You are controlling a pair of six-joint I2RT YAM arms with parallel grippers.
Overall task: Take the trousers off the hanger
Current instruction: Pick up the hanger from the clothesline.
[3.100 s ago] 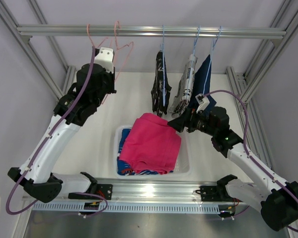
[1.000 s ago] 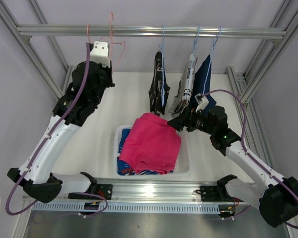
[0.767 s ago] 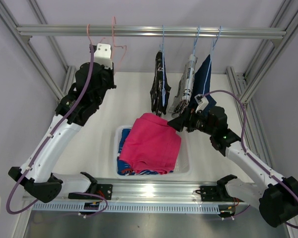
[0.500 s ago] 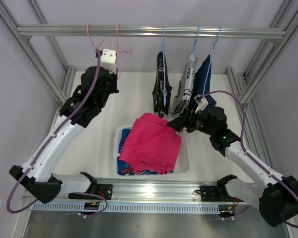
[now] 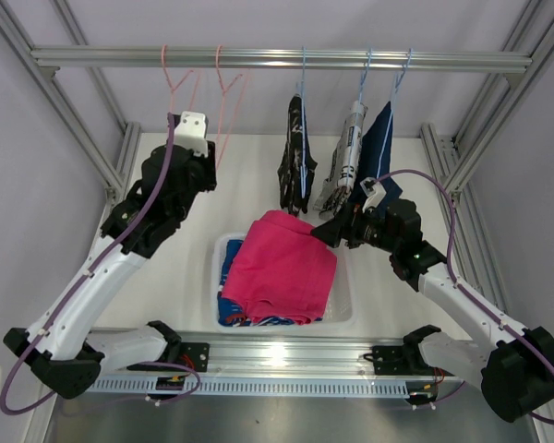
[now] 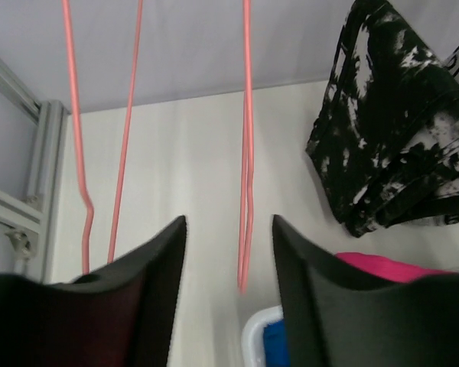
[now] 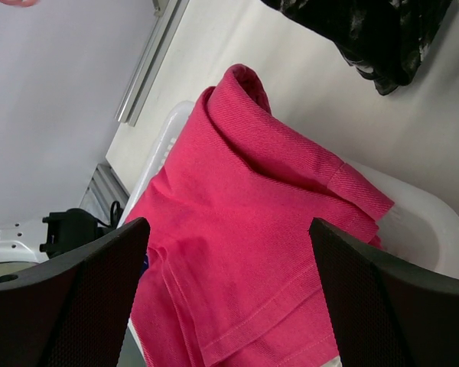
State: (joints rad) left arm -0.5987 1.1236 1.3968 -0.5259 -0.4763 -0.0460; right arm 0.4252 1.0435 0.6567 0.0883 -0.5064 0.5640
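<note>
Three pairs of trousers hang on blue hangers from the rail: black with white pattern (image 5: 298, 159), white with black print (image 5: 347, 159), dark blue denim (image 5: 384, 140). Pink trousers (image 5: 282, 266) lie on top in the white bin (image 5: 343, 309), over a blue patterned pair (image 5: 233, 309). Two pink hangers (image 5: 223, 81) hang bare at the left. My left gripper (image 6: 229, 264) is open just below them; one bare hanger (image 6: 246, 191) dangles free beyond its fingers (image 6: 149, 290). Over the pink trousers (image 7: 245, 229) my right gripper (image 7: 229, 275) is wide open and holds nothing.
Metal frame posts (image 5: 92, 101) stand on both sides and the rail (image 5: 277, 59) crosses the back. The black-patterned pair (image 6: 390, 138) hangs to the right of my left gripper. The bin's rim (image 7: 421, 222) lies under my right gripper.
My left gripper has opened, let go of the pink hanger and dropped back from the rail. The hanger now hangs free. The right arm has not moved.
</note>
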